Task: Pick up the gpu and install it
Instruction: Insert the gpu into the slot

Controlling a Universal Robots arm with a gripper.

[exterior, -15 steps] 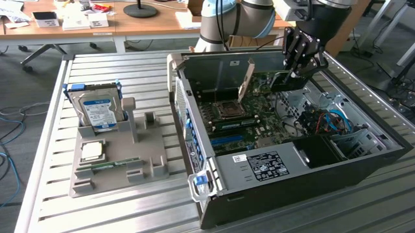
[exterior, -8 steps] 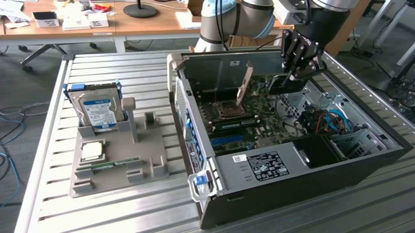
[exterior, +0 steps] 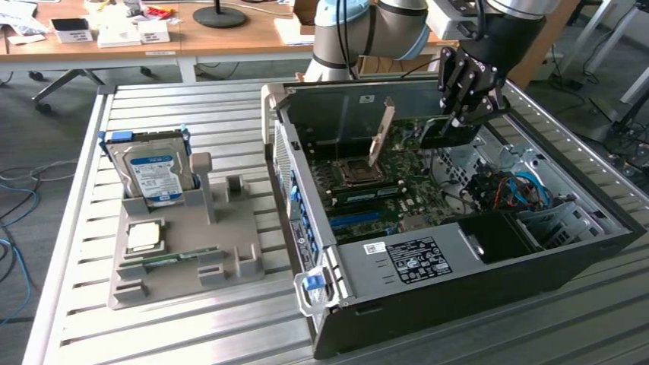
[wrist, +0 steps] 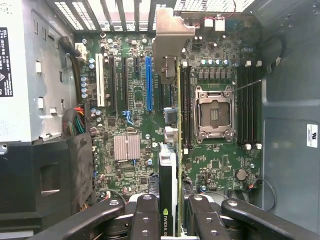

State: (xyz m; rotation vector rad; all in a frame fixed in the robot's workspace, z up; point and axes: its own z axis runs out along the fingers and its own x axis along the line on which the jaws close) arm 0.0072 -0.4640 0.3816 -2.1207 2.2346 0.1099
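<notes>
Item one, gripper (exterior: 458, 125): I log it inside the open computer case (exterior: 446, 266), jaws partly closed and clamped on the gpu (exterior: 446, 138) above the motherboard (exterior: 406, 190). I cannot tell whether card and board touch.
Item two, gpu in the wrist view (wrist: 168, 175): I see it edge-on between the fingers (wrist: 145, 215), silver bracket (wrist: 172, 35) at its far end, between the blue slot (wrist: 148, 82) and the CPU socket (wrist: 214, 112).
Item three, hard drive (exterior: 154, 171): upright in the grey holder (exterior: 182, 258), at the exterior view's left.

A dull silver metal bracket and matt green board are shown by the gpu (wrist: 168, 170). The gripper (wrist: 172, 202) is finished in smooth black (semi-gloss). Ribbed pale metal is seen on the table (exterior: 76, 228), at nine o'clock of the case (exterior: 446, 293).
</notes>
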